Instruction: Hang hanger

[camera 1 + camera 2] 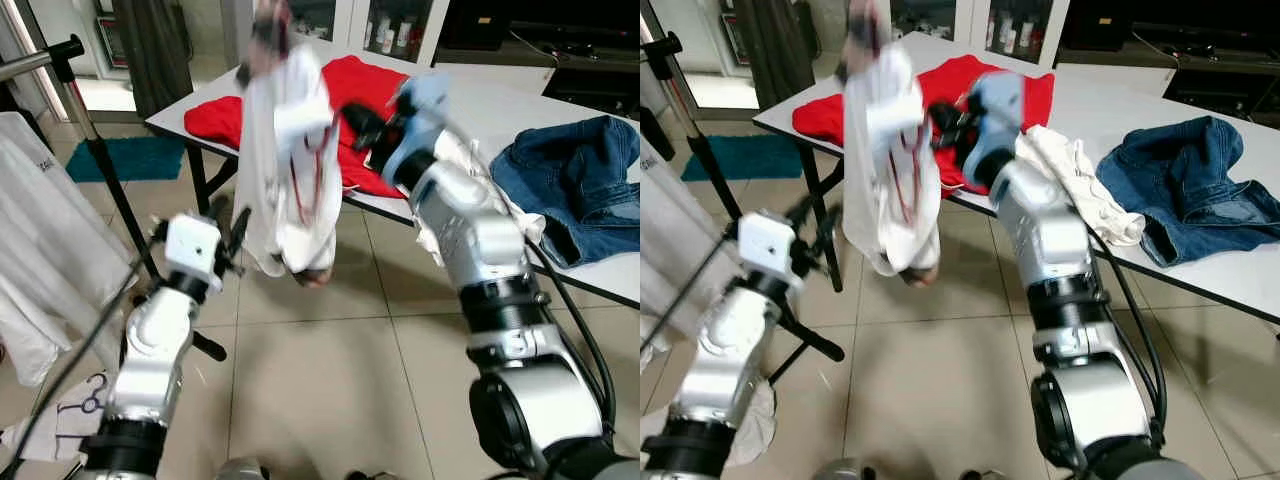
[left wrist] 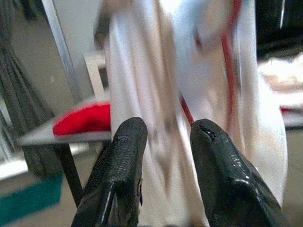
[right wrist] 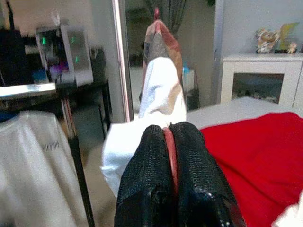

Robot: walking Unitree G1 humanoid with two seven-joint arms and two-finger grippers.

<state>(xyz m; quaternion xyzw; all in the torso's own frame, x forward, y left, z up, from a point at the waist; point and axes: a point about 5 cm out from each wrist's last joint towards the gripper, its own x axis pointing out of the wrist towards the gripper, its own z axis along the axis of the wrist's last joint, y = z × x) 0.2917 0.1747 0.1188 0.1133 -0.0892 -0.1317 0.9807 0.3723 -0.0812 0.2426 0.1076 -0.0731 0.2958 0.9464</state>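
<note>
Hanger (image 3: 169, 156), red, with a white garment (image 1: 285, 150), is clamped in my right pincer (image 3: 170, 156) above the floor; left pincer (image 2: 165, 165) stands released. Clothes rack (image 1: 95, 150) not yet reached.

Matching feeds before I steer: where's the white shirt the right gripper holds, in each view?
Left eye: white shirt hangs upper centre.
Right eye: upper left of centre.
Left wrist: beyond the left gripper.
Right wrist: past the right gripper, shut on its red hanger.
Shared landmark: red cloth on the table.
</note>
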